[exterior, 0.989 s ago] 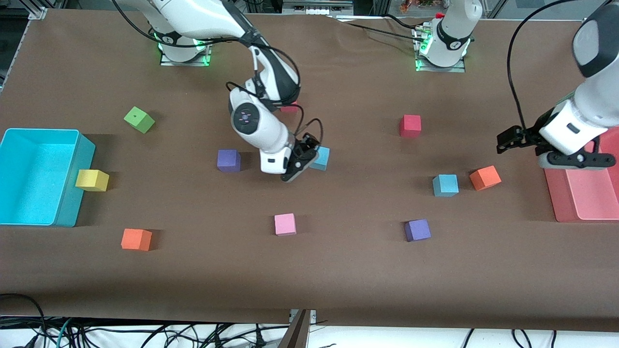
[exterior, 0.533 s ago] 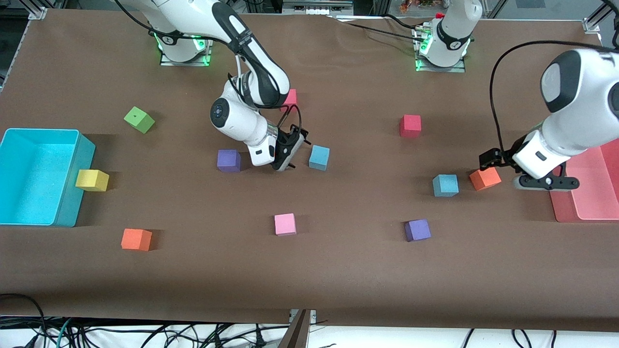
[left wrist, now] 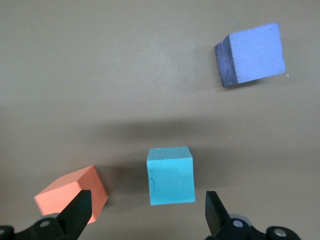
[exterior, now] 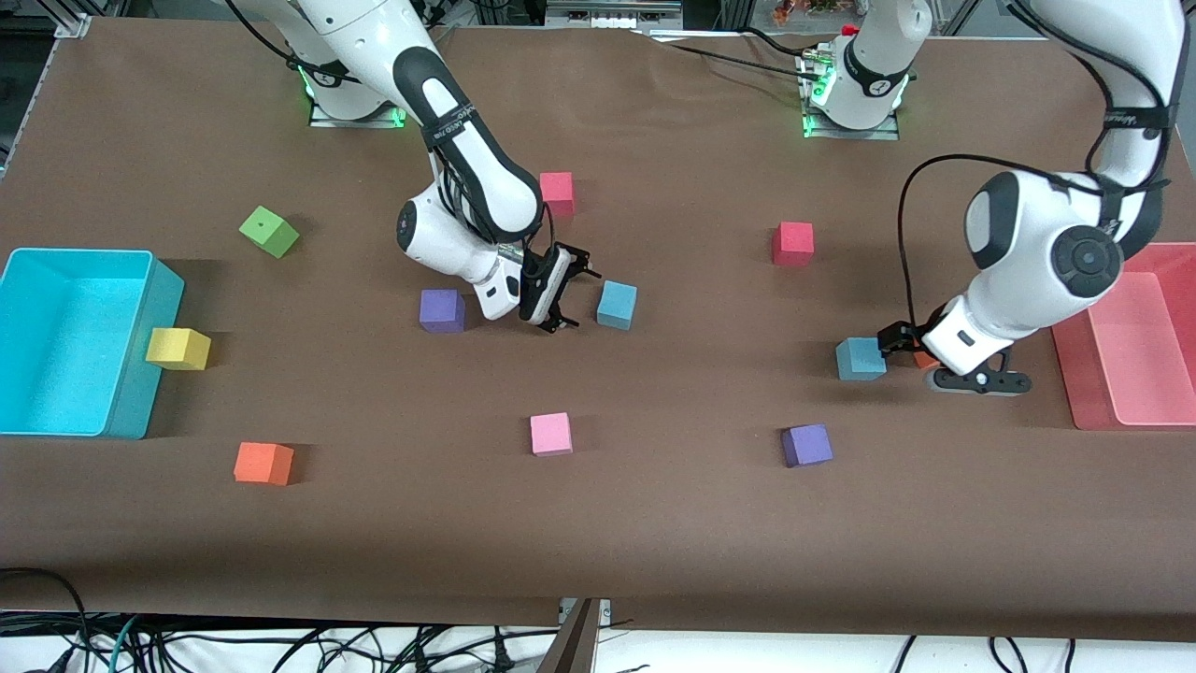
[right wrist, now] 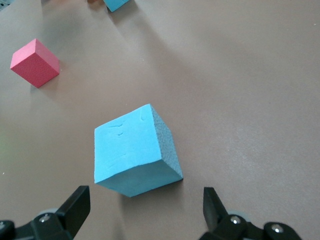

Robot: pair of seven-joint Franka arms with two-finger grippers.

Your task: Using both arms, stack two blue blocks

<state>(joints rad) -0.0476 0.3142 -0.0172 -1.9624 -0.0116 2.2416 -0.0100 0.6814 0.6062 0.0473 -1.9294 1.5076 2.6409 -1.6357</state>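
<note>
moved since earlier: left gripper (exterior: 911,360) now lower, still well above one blue block (exterior: 861,359) near the orange cube (left wrist: 71,196), fingers spread, empty; right gripper (exterior: 567,297) spread beside second blue block (exterior: 617,305), mid-table.

Two sky-blue blocks, one at frame centre (exterior: 617,305) and one at right (exterior: 860,359), sit on a brown table (exterior: 654,523). Purple cubes (exterior: 441,310) (exterior: 806,445), a pink cube (exterior: 550,434) and a green cube (exterior: 268,231) lie around. A cyan bin (exterior: 140,346) fills the left edge.
</note>
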